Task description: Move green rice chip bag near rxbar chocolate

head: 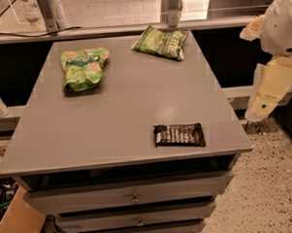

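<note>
The green rice chip bag (83,67) is bright lime green and lies at the back left of the grey tabletop (112,120). The rxbar chocolate (179,135) is a dark bar with white lettering. It lies flat near the front right edge. My gripper (264,103) hangs on the cream-white arm at the right edge of the view. It is off the table, to the right of it, far from the bag and holding nothing that I can see.
A duller olive-green bag (160,42) with white lettering lies at the back right of the tabletop. Drawers (134,196) sit under the top. A cardboard box (17,226) stands on the floor at the front left. A rail (132,27) runs behind the table.
</note>
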`<state>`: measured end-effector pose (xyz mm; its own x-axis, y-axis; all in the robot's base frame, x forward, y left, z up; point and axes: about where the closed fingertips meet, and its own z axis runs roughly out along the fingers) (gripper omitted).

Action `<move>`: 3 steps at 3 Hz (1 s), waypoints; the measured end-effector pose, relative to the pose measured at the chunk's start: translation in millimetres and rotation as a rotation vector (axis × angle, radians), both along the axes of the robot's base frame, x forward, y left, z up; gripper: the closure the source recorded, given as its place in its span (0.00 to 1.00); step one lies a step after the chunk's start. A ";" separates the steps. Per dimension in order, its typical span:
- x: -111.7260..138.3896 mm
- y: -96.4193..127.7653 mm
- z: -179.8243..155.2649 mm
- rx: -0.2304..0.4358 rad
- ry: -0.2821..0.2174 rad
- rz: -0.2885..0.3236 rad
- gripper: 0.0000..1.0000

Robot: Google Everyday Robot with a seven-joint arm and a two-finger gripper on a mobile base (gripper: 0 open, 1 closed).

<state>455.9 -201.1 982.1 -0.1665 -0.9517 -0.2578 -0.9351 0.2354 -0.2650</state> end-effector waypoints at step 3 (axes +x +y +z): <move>56.8 74.9 8.7 0.065 -0.135 0.390 0.00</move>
<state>512.6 -126.2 990.8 0.2423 -0.9180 -0.3140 -0.9153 -0.1089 -0.3878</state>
